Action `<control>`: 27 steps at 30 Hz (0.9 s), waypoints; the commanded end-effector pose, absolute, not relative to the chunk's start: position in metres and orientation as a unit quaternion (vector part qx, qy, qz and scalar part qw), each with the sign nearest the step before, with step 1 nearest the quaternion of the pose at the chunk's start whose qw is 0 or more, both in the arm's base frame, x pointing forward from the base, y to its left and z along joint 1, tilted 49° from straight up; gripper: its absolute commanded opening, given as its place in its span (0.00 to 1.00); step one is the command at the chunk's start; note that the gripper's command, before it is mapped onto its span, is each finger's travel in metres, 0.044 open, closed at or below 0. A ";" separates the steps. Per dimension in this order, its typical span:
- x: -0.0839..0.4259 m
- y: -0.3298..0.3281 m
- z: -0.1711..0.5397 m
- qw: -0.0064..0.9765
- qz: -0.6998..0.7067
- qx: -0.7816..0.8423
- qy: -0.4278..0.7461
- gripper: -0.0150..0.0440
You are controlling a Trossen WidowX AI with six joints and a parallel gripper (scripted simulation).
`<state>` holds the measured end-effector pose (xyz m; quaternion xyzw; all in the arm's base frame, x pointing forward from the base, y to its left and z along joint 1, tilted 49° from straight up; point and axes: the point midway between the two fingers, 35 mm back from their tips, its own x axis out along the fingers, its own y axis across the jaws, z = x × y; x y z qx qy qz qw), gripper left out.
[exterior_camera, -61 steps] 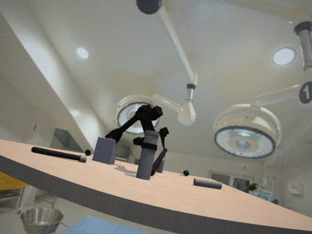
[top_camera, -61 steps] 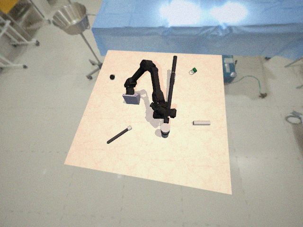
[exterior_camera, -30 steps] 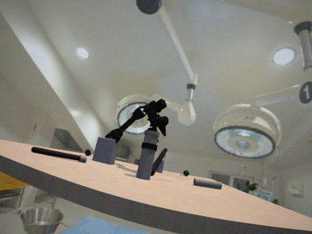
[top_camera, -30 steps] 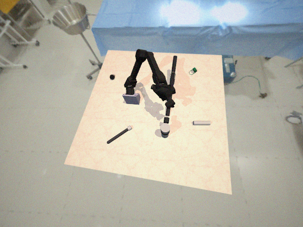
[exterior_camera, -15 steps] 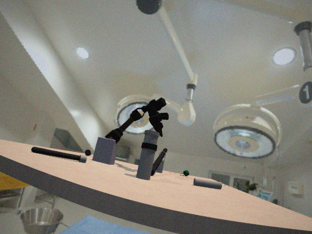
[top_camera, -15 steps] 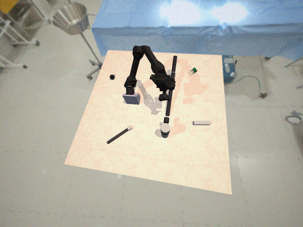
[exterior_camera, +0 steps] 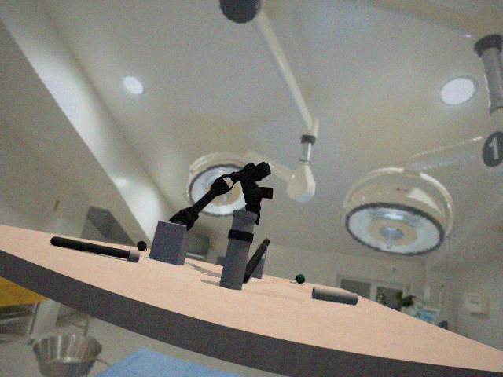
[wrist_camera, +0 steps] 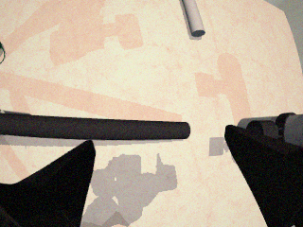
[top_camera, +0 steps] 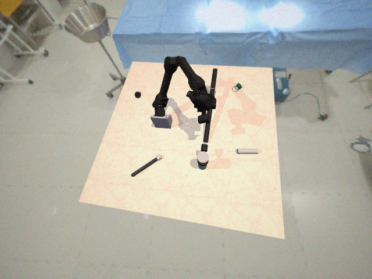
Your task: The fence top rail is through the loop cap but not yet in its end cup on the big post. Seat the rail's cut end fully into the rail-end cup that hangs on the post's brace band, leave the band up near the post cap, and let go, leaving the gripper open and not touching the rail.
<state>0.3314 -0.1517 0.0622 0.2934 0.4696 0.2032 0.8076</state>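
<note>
Across the pale work surface (top_camera: 168,198) (exterior_camera: 162,283) (wrist_camera: 156,85), the arm (top_camera: 165,82) (exterior_camera: 205,201) stands bent over the work, and I judge I'm at the regrasp step, with seating yet to come. The top rail (top_camera: 207,129) (exterior_camera: 255,261) (wrist_camera: 95,128) slopes down, its cut end low by the foot of the big post (top_camera: 202,157) (exterior_camera: 233,263) (wrist_camera: 294,129), outside the cup. The post stands upright. My gripper (top_camera: 206,112) (exterior_camera: 257,221) (wrist_camera: 161,140) is spread wide with nothing in it, above the rail. The brace band (top_camera: 202,165) (exterior_camera: 240,235) (wrist_camera: 285,127) sits high, just under the post cap (top_camera: 202,156) (exterior_camera: 244,214), where I want it left. Smallest is the rail-end cup (top_camera: 204,147) (wrist_camera: 262,130), facing the rail side. Next I'd lower over the rail near its cut end, close, lift to cup height, line up and push straight in. A crooked push could twist the band or knock it down, so I'd go gently before opening and backing clear.
</note>
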 end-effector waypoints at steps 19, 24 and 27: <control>0.343 -0.063 0.042 0.687 0.633 -0.235 0.269 1.00; 0.343 -0.063 0.042 0.687 0.633 -0.235 0.269 1.00; 0.343 -0.063 0.042 0.687 0.633 -0.235 0.269 1.00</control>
